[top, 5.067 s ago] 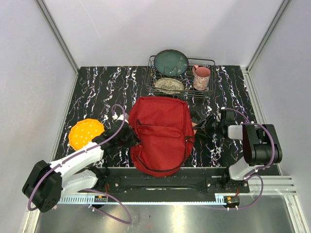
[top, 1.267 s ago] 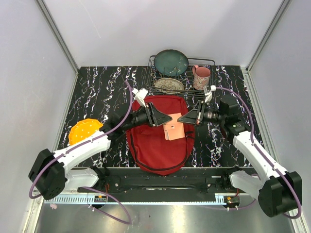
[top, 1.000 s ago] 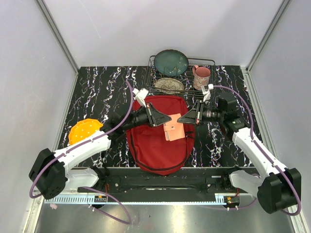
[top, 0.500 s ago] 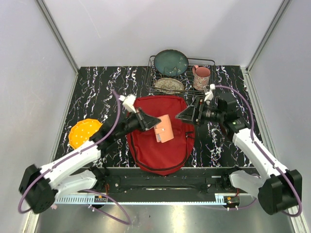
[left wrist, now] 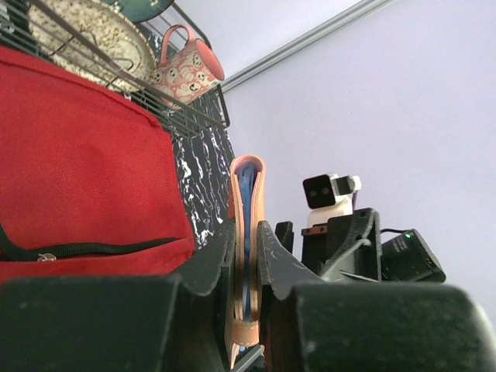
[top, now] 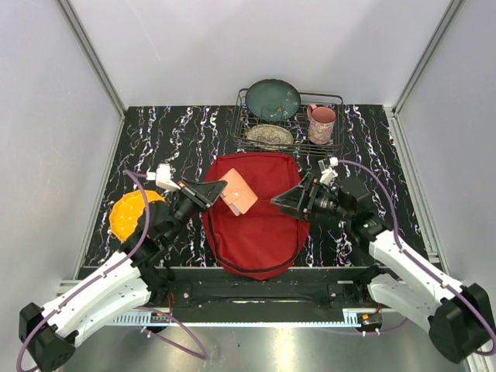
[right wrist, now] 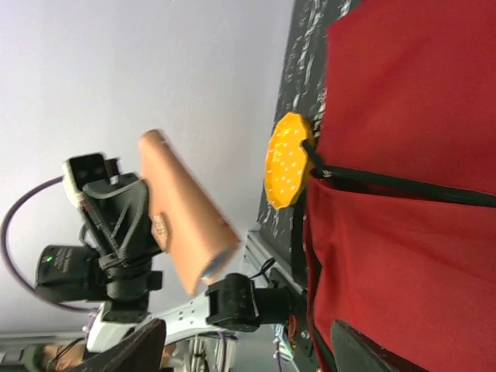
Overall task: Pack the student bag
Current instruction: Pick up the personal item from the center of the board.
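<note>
The student bag (top: 260, 221) lies flat in the middle of the marbled table, red, with its front pocket unzipped. Above its left edge my left gripper (top: 219, 190) is shut on a peach leather notebook (top: 240, 194). In the left wrist view the notebook (left wrist: 249, 182) stands edge-on between the jaws, blue pages showing. My right gripper (top: 277, 200) hangs open over the bag's right side, empty, with a gap between it and the notebook. In the right wrist view the notebook (right wrist: 182, 209) floats beyond my spread fingers (right wrist: 128, 353), with the bag (right wrist: 418, 155) on the right.
A wire dish rack (top: 335, 99) at the back holds a teal plate (top: 273, 98), a patterned plate (top: 270, 136) and a pink mug (top: 321, 122). An orange perforated disc (top: 128, 211) lies left of the bag, under the left arm. Walls close in on three sides.
My right gripper has opened and let go of the notebook, then drawn back toward the near side. The left arm has carried the notebook left, off the bag's middle.
</note>
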### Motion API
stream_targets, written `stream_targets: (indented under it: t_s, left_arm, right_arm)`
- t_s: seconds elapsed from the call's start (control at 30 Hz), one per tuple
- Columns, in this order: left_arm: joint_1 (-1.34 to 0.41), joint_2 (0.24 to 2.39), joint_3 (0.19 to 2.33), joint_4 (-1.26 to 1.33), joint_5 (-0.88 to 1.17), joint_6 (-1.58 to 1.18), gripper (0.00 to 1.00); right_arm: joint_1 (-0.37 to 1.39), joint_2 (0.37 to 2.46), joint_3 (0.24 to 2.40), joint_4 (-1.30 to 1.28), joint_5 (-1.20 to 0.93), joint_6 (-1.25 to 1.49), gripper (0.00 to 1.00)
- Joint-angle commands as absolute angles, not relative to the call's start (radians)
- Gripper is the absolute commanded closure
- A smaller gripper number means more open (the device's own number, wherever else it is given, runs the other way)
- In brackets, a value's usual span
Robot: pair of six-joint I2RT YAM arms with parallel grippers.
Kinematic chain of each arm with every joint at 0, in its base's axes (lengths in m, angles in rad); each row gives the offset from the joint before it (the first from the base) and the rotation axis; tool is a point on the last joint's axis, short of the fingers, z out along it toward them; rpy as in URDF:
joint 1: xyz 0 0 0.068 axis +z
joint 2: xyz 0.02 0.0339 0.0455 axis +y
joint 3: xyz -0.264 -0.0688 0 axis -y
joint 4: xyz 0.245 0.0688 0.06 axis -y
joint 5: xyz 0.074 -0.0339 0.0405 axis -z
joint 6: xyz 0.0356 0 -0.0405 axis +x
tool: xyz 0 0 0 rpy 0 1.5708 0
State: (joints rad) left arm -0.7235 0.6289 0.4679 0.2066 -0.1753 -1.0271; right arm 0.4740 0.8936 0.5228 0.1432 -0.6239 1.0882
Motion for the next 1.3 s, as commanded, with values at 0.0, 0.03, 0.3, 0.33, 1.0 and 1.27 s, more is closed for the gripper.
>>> stream_targets:
  t_s: [0.0, 0.03, 0.3, 0.33, 1.0, 1.27]
  left_arm:
    - [-0.719, 0.661, 0.443, 0.340, -0.164, -1.086, 1.00]
    - [-0.721, 0.673, 0.442, 0.366, -0.157, -1.094, 1.00]
    - [-0.719, 0.710, 0.425, 0.465, -0.092, -1.094, 1.00]
    - [-0.721, 0.712, 0.426, 0.471, -0.087, -1.089, 1.00]
    - [-0.719, 0.756, 0.393, 0.578, -0.020, -1.098, 1.00]
    - [-0.719, 0.755, 0.374, 0.586, -0.018, -1.112, 1.00]
  right_arm:
    - [0.572, 0.942, 0.525, 0.403, -0.502, 1.192, 0.11]
    - [0.587, 0.963, 0.522, 0.431, -0.470, 1.210, 0.11]
    - [0.696, 1.060, 0.512, 0.552, -0.345, 1.261, 0.11]
    - [0.704, 1.074, 0.508, 0.560, -0.331, 1.278, 0.11]
    - [0.772, 1.239, 0.560, 0.844, -0.411, 1.304, 0.39]
    - [0.772, 1.238, 0.571, 0.907, -0.417, 1.289, 0.65]
